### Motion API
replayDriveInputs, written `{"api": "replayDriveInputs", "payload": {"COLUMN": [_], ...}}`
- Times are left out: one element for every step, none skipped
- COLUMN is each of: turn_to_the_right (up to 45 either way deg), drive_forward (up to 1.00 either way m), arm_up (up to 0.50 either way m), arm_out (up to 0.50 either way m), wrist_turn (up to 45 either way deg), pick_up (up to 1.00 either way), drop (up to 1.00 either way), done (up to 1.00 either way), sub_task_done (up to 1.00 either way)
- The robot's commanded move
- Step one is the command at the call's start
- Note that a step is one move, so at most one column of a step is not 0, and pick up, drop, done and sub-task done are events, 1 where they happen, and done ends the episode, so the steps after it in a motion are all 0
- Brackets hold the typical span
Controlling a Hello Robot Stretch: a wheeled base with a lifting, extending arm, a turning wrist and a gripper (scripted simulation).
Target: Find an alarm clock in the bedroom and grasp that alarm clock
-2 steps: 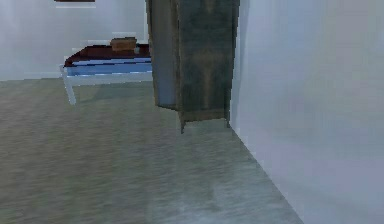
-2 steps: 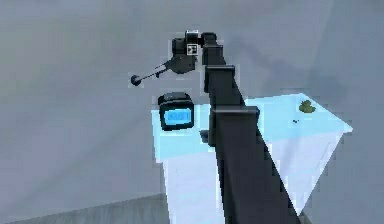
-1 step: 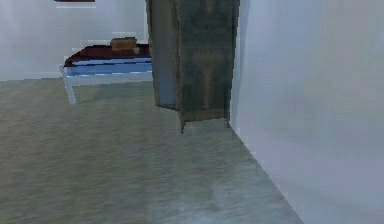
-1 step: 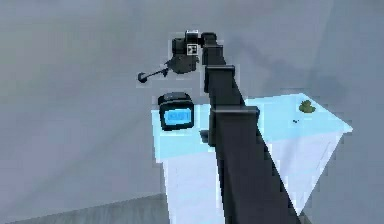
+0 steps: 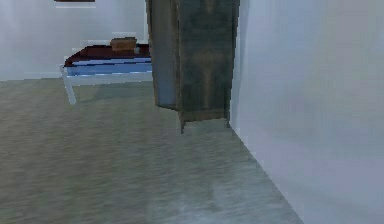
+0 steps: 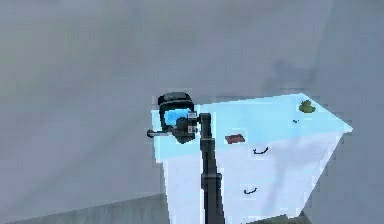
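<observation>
Arm side view: a white dresser (image 6: 300, 165) w/ a pale blue top. Near the top's left end a dark rounded blob w/ a bluish face, prob. the alarm clock (image 6: 174, 103), is seen right at the gripper (image 6: 160, 131). Jaw state can't be told, nor whether anything is held. Risk: the clock is judged close to the edge, so a nudge from the arm (image 6: 208, 180) could knock it off. Face seems turned toward the camera; body approx. as wide as tall, so long axis unclear.
</observation>
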Motion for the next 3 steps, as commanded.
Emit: {"api": "replayDriveInputs", "payload": {"turn_to_the_right": [0.0, 0.0, 0.0], "drive_forward": [0.0, 0.0, 0.0], "arm_up": [0.0, 0.1, 0.0], "arm_out": [0.0, 0.0, 0.0], "wrist_turn": [0.0, 0.0, 0.0], "pick_up": [1.0, 0.0, 0.0], "drop": [0.0, 0.0, 0.0], "done": [0.0, 0.0, 1.0], "sub_task_done": [0.0, 0.0, 0.0]}}
